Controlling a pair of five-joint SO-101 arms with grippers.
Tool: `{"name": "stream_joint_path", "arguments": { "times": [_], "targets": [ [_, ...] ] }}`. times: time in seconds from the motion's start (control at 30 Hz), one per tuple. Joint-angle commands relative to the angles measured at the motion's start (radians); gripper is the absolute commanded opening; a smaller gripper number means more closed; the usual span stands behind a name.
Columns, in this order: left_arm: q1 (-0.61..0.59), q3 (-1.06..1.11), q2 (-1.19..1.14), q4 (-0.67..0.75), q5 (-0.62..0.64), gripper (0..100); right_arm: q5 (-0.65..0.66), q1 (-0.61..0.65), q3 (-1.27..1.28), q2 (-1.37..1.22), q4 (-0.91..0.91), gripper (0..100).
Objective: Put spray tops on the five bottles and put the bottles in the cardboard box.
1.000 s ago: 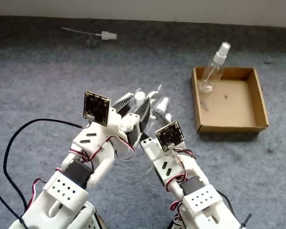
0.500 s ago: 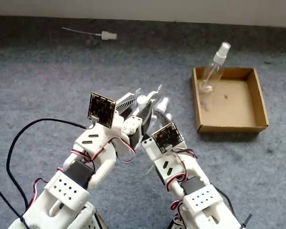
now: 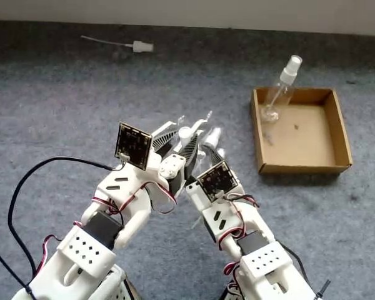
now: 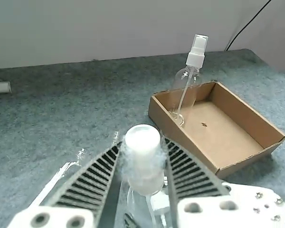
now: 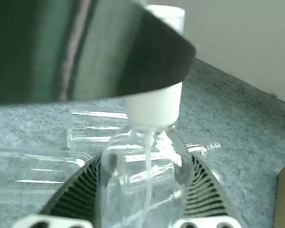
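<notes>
A: Where are the grippers?
B: Frame centre. The left gripper [image 4: 142, 147] is clamped on the spray top [image 4: 143, 161], and the right gripper [image 5: 145, 164] is clamped on the bottle [image 5: 133, 199] beneath it.
A: And the cardboard box [image 3: 300, 167]?
B: At the right, with a capped bottle [image 3: 281, 87] in its upper-left corner.

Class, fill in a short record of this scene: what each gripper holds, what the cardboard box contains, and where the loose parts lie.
Left gripper: shut on a spray top, set at the held bottle's neck
Right gripper: shut on the held bottle
Cardboard box: one capped bottle in a corner
Loose spray top: lying on the carpet near the far edge
Uncapped bottles: lying on the carpet by the grippers
</notes>
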State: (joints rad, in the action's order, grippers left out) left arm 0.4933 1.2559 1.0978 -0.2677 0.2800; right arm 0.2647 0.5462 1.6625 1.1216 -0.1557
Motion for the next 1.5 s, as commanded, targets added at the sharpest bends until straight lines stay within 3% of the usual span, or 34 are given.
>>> {"name": "stream_joint_path", "arguments": {
  "times": [0.0, 0.27, 0.6, 0.73, 0.9, 1.0, 1.17, 1.23, 1.47],
  "targets": [
    [-0.012, 0.002, -0.001, -0.046, -0.110, 14, 0.009, -0.008, 0.051, 0.024, -0.030, 4.1],
    [-0.111, -0.002, 0.062, -0.066, -0.114, 17, 0.009, -0.012, 0.051, 0.024, -0.030, 4.1],
    [-0.111, -0.019, 0.415, -0.454, -0.115, 16, 0.009, -0.012, 0.051, 0.024, -0.028, 4.1],
    [-0.111, -0.018, 0.489, -0.522, -0.115, 16, 0.009, -0.012, 0.051, 0.024, -0.028, 4.1],
    [-0.111, 0.081, 0.550, -0.522, -0.112, 16, 0.008, -0.070, 0.050, 0.024, -0.030, 4.1],
    [-0.105, 0.185, 0.607, -0.493, -0.110, 16, -0.089, -0.131, 0.044, 0.024, -0.030, 4.1],
    [-0.102, 0.318, 0.728, -0.396, -0.110, 0, -0.183, -0.165, 0.044, 0.024, -0.028, 4.1],
    [-0.101, 0.354, 0.742, -0.371, -0.110, 4, -0.187, -0.165, 0.042, 0.024, -0.028, 4.1],
    [0.038, 0.426, 0.730, -0.362, -0.110, 0, -0.187, -0.160, -0.013, 0.022, -0.028, 4.1]
  ]
}}
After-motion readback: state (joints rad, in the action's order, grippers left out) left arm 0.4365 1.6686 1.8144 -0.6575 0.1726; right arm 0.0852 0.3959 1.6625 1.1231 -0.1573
